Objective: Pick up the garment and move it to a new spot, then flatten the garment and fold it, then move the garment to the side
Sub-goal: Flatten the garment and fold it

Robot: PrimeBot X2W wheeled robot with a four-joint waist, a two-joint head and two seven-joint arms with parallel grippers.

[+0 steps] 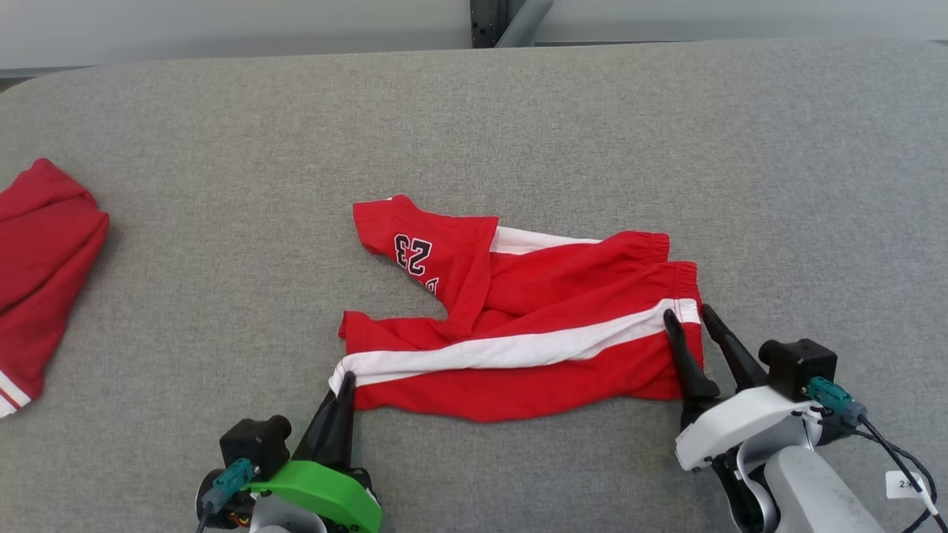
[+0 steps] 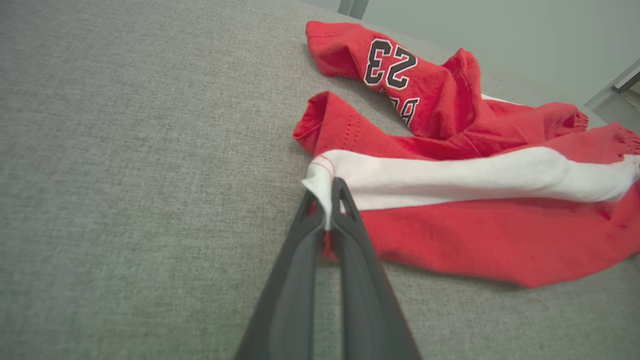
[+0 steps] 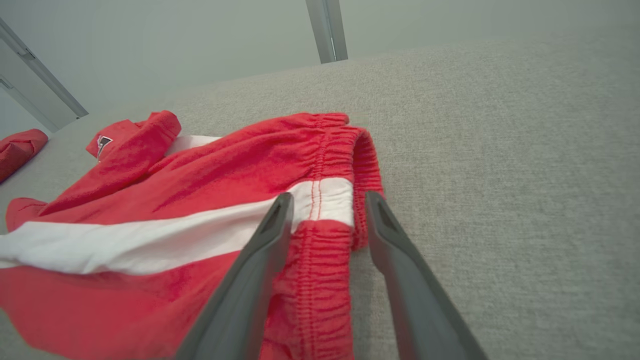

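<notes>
Pinching the near-left hem corner of the red shorts (image 1: 518,370), just where the white side stripe (image 1: 511,348) ends, the left gripper (image 1: 345,379) sits at 7 o'clock in the head view, its two dark fingers pressed together on the cloth. At 4 o'clock the right gripper (image 1: 687,312) has its fingers parted, one on each side of the elastic waistband (image 3: 325,150) at the stripe's other end. Its left finger lies over the fabric and its right finger over the grey padded table (image 1: 592,133), with nothing clamped between them. The red shorts lie crumpled in the middle of the table, the stripe running from 8 to 3 o'clock. One leg is folded over toward 11 o'clock and shows the number 23 (image 1: 412,254). Well apart, at 9 o'clock by the table's edge, lies another red garment (image 1: 37,252). At 12 o'clock, beyond the far edge, a dark post (image 1: 485,22) rises.
</notes>
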